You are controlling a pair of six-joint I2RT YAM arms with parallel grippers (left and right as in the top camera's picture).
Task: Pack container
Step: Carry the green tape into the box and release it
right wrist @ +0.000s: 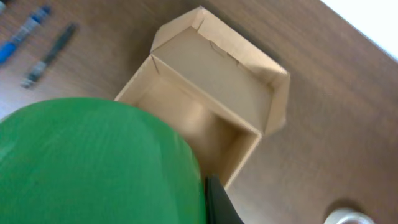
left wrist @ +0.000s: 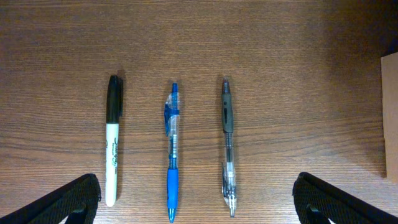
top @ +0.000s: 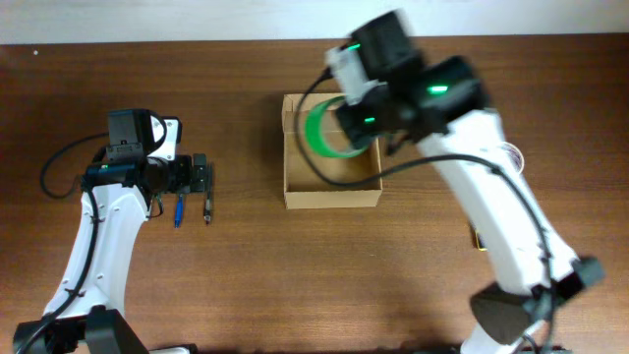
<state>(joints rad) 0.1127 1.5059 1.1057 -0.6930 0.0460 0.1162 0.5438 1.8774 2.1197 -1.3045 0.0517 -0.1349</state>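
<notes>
Green roll (right wrist: 93,162) filling the lower left of the right wrist view, on edge, pinched by right claw (top: 348,100) (one dark finger (right wrist: 219,202) just beside its rim) and hanging over the open box (top: 331,198). Step in hand, by judgement: placing of a first item, with roll above the mouth and not yet set down. Next move: straight descent into the cavity, clear of the far and right walls, roll perhaps tipped flat below the rim for later closing of the lid (right wrist: 217,68); then jaws parted and a lift out. Risk: roll's edge catching a wall and shoving the light box aside. Box: plain tan cardboard, rectangular, at mid-table toward the far edge, lid hinged back and open with side tabs angled in; floor bare where visible (part hidden behind roll). Left claw (left wrist: 199,205) spread wide, empty, hovering over marker (left wrist: 112,140), blue pen (left wrist: 172,155) and clear pen (left wrist: 227,149), these laid side by side on table (left wrist: 311,93), apart from one another and well left of box; probably next for packing.
</notes>
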